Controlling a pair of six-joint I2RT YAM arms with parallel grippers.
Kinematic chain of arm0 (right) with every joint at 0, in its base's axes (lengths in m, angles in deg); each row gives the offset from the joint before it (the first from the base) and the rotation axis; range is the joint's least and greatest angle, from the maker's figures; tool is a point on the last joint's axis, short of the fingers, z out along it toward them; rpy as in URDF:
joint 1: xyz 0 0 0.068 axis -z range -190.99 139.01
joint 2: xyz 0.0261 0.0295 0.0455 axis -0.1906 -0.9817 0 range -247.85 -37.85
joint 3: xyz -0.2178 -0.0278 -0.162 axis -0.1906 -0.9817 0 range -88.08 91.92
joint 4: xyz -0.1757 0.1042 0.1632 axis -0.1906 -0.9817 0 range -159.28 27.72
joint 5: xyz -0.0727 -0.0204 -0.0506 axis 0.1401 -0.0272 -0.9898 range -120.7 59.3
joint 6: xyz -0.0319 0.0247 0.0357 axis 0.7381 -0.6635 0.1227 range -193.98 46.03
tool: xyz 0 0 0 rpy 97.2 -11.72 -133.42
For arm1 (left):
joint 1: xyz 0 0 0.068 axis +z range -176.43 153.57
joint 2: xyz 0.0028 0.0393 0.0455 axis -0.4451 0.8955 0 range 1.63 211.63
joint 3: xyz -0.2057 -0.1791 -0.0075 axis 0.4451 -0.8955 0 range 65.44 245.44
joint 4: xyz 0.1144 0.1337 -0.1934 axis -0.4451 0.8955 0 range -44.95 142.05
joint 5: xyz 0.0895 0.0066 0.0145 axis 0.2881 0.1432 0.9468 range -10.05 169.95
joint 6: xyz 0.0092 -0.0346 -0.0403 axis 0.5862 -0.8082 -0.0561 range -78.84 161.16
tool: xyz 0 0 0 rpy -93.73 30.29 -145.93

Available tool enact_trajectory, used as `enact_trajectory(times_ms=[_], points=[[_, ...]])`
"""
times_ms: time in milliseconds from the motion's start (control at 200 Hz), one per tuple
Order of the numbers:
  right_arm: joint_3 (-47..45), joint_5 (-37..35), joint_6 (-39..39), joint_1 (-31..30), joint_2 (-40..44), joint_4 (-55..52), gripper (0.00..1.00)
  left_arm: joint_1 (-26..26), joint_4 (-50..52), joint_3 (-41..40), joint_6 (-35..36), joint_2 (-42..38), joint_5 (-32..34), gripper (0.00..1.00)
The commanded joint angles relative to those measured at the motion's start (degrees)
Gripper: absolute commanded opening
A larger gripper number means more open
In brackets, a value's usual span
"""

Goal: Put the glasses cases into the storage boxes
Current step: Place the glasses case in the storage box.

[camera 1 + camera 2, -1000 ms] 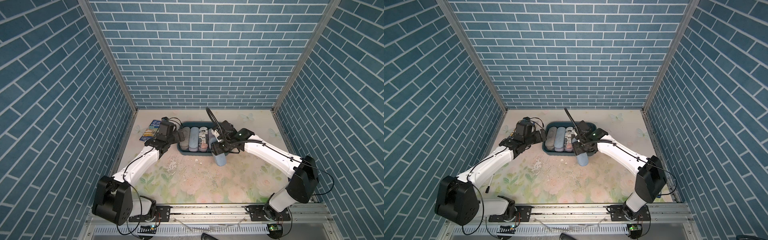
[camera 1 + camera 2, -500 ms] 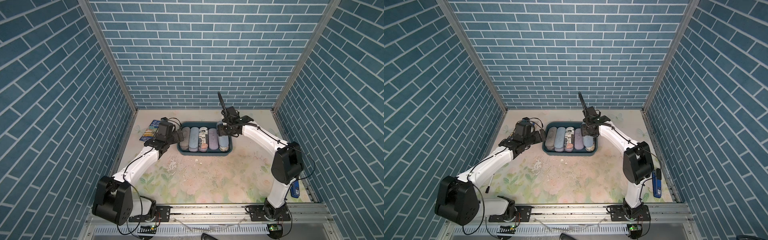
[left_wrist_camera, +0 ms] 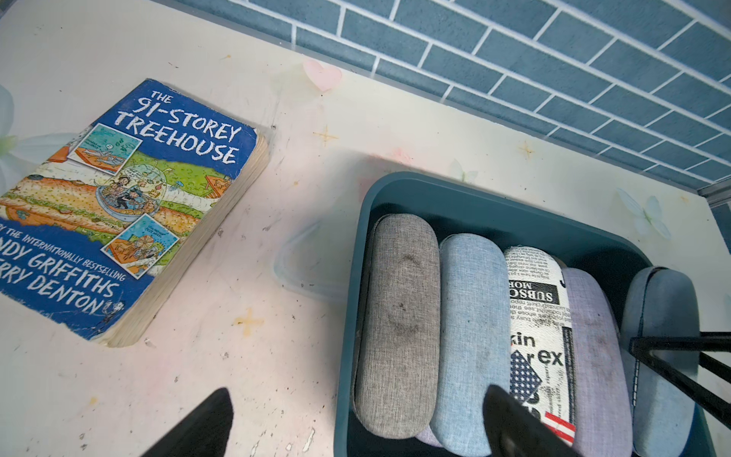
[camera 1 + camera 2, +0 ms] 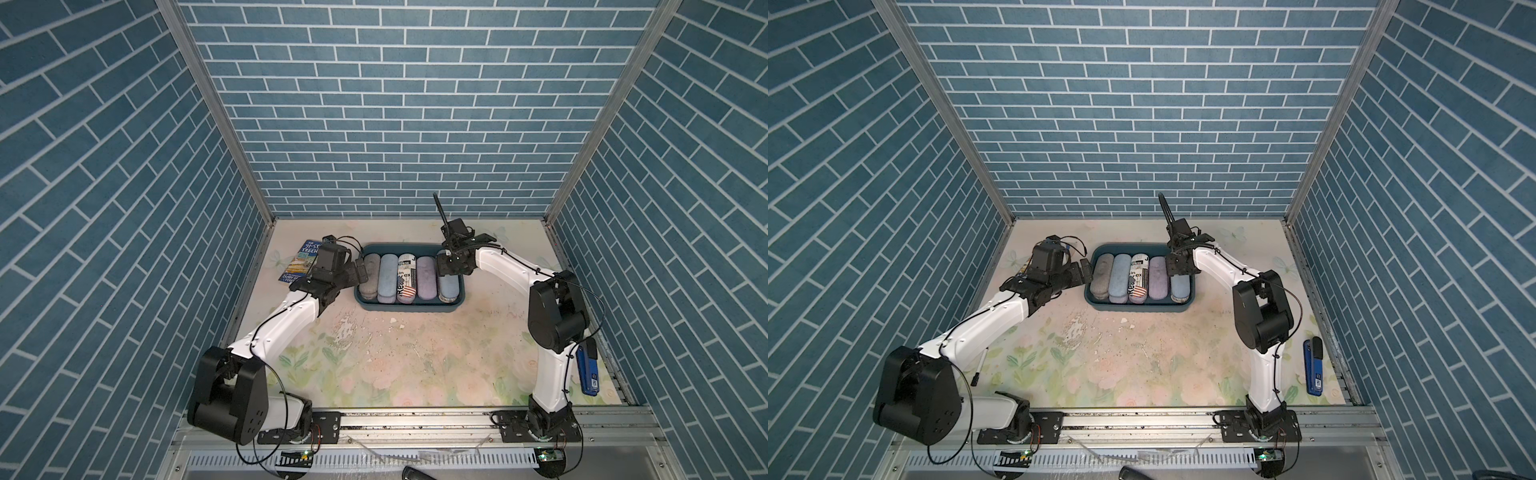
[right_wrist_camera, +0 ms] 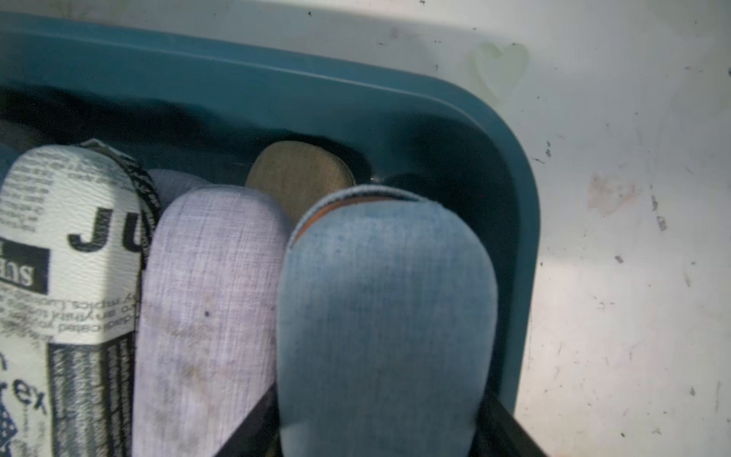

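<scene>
- Blue-brick walls (image 4: 374, 124), floral table (image 4: 415, 357).
- Left arm reaches to the left end of the tub (image 4: 407, 310); left tool (image 4: 360, 272) spread wide, empty.
- Right arm bent over the right end; right tool (image 4: 451, 270) grasping light blue case (image 4: 449, 287), which sits rightmost in the tub.
- Five cases (image 4: 406, 278) in the top row, tan case (image 5: 296, 174) beneath. One book (image 4: 303, 266).

My left arm (image 4: 286, 320), right arm (image 4: 507, 268), white shells, black joints, thin black cables, black left end effector (image 4: 360, 272), black right end effector (image 4: 451, 272)

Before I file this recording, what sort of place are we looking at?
Probably a staged robot test cell, not a real room: brick-print wall panels on metal posts, a flower-print tabletop, and a mounting rail along its front edge.
</scene>
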Motion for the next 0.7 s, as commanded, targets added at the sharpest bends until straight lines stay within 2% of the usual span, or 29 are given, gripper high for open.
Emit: enact_trajectory(times_ms=[0,155,290,500,695], points=[[1.5,-0.5,-1.3,0.6,-1.1,0.6,0.65,0.5,-0.1,0.9,-0.1,0.9,-0.3,1.00],[1.1,-0.5,-1.6,0.9,-0.5,0.8,0.73,0.6,0.1,1.2,-0.1,1.4,-0.1,1.00],[1.0,-0.7,-1.6,1.1,0.6,0.9,0.77,0.9,0.5,1.5,0.1,1.4,0.0,1.00],[0.7,-0.2,-0.8,1.3,4.0,2.1,0.78,1.4,1.2,1.9,0.2,0.8,0.6,1.00],[-3.5,1.5,1.4,1.4,11.8,7.4,0.79,3.3,1.5,0.8,0.9,-1.6,2.8,1.00]])
